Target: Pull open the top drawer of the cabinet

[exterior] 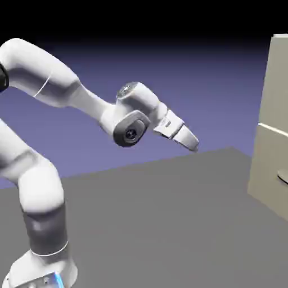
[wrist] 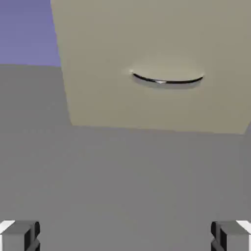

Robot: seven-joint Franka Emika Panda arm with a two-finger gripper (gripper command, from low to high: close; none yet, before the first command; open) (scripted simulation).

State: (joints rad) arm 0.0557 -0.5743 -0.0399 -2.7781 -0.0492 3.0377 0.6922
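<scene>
tall beige box-shaped cabinet (exterior: 269, 124): at exterior view's right edge, on grey bench (exterior: 163, 214) | top drawer: handle not visible | white arm's gripper (exterior: 193, 143): jaws released, empty, well apart from cabinet | risk: hand view shows only thin curved dark handle (wrist: 166, 78); grabbing it opens wrong panel

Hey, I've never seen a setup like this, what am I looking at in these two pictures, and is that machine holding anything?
This is a computer-rendered scene, not a real photo. The white jointed machine is a robot arm standing on a grey table. At its tip is a gripper, two small fingers for grasping; they are spread open and hold nothing. One picture is taken from a fixed camera beside the robot. The other comes from a camera on the hand itself, so you see its fingertips at the bottom edge. The beige box is a cabinet. The hand camera shows a thin, curved dark handle on its front, some way ahead of the gripper.
</scene>
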